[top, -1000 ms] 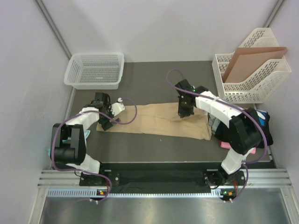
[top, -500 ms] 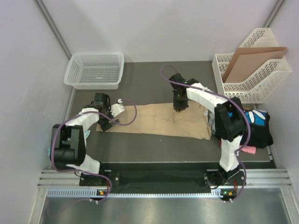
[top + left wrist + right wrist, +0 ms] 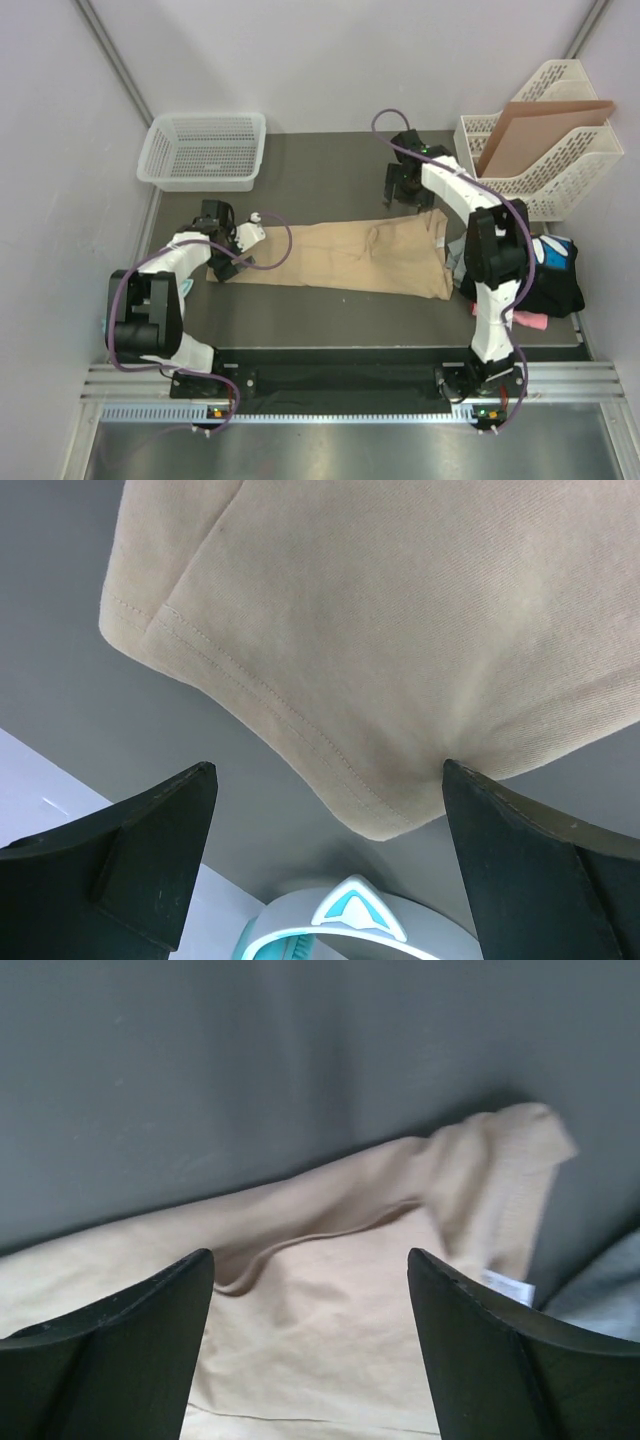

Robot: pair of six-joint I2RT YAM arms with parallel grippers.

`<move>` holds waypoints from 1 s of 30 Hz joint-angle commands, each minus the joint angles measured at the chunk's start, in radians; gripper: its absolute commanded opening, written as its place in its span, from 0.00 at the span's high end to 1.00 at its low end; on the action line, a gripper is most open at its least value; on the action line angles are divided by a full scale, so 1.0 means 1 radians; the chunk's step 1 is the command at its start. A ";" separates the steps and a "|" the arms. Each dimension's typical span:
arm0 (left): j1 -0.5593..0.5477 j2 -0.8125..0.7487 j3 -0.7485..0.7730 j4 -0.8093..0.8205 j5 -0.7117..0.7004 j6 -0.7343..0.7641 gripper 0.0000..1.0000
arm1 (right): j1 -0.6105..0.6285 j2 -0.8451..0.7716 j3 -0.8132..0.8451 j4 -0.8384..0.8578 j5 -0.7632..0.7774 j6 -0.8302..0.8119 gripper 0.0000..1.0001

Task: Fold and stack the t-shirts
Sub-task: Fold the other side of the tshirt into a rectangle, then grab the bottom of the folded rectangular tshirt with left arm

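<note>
While pale walls close it in on three sides, the dark grey surface (image 3: 320,165) carries the tan t-shirt (image 3: 340,258), spread flat lengthwise across its middle. The left claw (image 3: 226,260), fingers apart, sits at the shirt's left hem; the right claw (image 3: 405,192), likewise spread, hangs just beyond its far right corner. A white basket (image 3: 205,150) and file rack (image 3: 540,170) occupy the back corners. The right arm (image 3: 490,260) partly hides a black t-shirt (image 3: 558,285) and a pink t-shirt (image 3: 530,321) at the right edge.
</note>
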 commanded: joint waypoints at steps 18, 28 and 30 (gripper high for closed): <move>0.218 0.063 0.333 -0.178 0.259 -0.264 0.01 | -0.064 -0.127 -0.409 0.204 -0.190 0.056 0.21; 0.242 0.239 0.399 -0.326 0.333 -0.307 0.01 | -0.095 -0.186 -0.458 0.195 -0.039 0.054 0.21; 0.254 0.293 0.425 -0.360 0.362 -0.314 0.01 | -0.084 -0.206 -0.461 0.201 -0.044 0.050 0.21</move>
